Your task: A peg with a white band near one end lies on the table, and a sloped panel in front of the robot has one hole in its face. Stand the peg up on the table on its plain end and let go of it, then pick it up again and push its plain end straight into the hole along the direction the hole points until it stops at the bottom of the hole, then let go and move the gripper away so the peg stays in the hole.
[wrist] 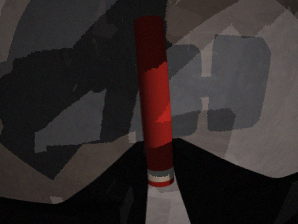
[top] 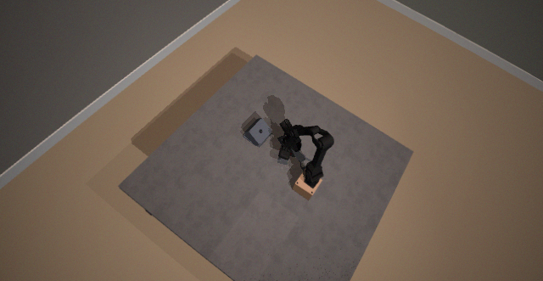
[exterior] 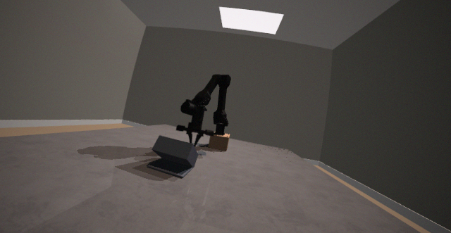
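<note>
1. The jaws (top: 283,150) (exterior: 193,145) grip the red peg (wrist: 155,100) near its white-banded end.
2. In the wrist view, the peg's plain end points to twelve o'clock.
3. The sloped panel (top: 258,132) (exterior: 175,150) sits at ten o'clock from the jaws, seen from the top.

A pale skylight panel (exterior: 251,20) glows in the ceiling (exterior: 176,1).

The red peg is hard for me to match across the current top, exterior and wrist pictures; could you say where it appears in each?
Top: cannot be made out; the gripper may hide it.
Exterior: cannot be made out near the fingertips.
Wrist: red peg, upper centre down to between the fingers.
Shared landmark: the gripper.
</note>
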Controlling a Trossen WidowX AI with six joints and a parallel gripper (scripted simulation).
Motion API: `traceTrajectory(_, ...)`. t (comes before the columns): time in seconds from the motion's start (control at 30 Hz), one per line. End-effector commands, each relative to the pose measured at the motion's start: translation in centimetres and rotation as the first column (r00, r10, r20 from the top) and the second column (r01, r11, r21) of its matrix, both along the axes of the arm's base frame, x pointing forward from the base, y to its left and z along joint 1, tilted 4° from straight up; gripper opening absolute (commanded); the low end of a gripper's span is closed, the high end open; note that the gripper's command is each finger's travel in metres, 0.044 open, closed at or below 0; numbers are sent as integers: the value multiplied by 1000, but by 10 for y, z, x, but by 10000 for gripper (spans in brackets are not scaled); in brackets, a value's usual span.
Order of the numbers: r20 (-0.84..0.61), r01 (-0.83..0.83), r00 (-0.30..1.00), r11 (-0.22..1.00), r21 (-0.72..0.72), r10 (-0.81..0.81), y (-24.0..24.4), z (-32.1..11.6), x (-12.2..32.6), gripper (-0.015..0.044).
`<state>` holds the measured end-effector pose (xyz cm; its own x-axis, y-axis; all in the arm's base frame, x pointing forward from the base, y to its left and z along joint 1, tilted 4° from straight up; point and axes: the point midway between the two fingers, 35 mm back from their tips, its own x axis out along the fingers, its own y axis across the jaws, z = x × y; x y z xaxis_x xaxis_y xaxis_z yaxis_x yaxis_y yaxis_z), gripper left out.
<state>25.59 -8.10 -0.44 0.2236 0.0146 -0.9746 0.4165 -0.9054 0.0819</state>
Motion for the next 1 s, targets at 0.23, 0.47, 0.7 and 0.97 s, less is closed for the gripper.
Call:
traceTrajectory(0.23,83,-16,996,999,38,12,-2,4,-6,49)
traceTrajectory(0.47,138,-24,990,998,63,15,-3,7,-10,49)
traceTrajectory(0.7,191,-33,981,996,86,16,-5,9,-13,49)
traceTrajectory(0.97,252,-45,968,993,112,15,-7,11,-18,49)
